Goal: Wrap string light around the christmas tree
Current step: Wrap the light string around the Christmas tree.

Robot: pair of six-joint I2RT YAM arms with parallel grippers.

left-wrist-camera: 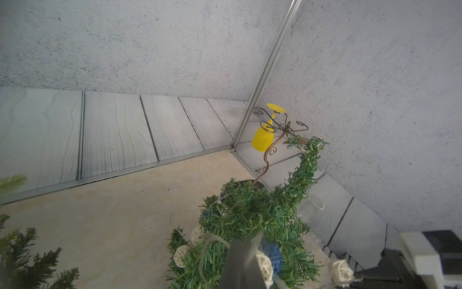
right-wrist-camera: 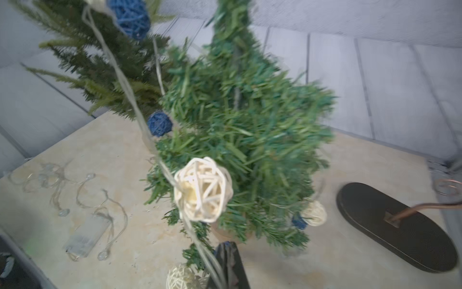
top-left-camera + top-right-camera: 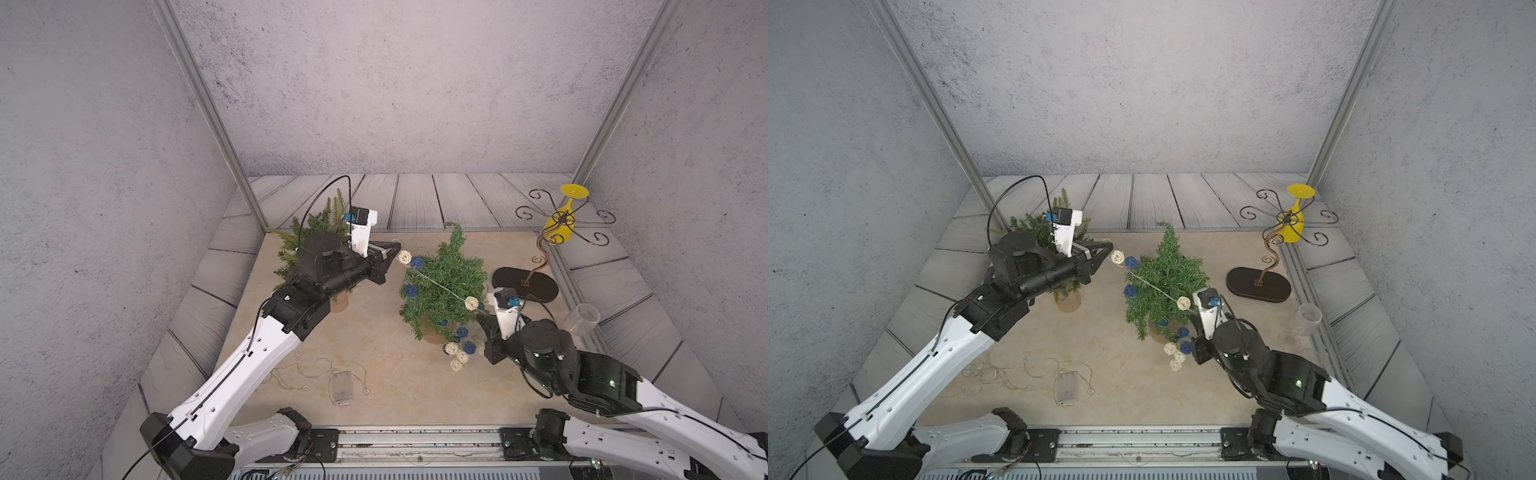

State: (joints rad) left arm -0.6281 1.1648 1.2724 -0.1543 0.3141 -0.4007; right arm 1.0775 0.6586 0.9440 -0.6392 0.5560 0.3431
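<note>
item: string light point(image 3: 440, 286). pale cord strung with woven wicker balls, cream balls point(image 3: 471, 303) and blue balls point(image 3: 417, 262) mixed along it.
location: draped on the christmas tree point(image 3: 457, 262), a green needled tree in a tan pot point(image 3: 434, 336) mid-counter point(image 3: 374, 332). the spare length lies bunched point(image 3: 459, 353) on the counter just beside the pot.
long axis: one taut straight run crosses the foliage diagonally. its far end is toward the back on the robot's left, its near end low on the robot's right.
left jaws: closed on the cord beside the end ball point(image 3: 404, 257).
right jaws: closed on the cord just below a cream ball.
tree: upright, tip point(image 1: 310, 155) curved over to one side.
</note>
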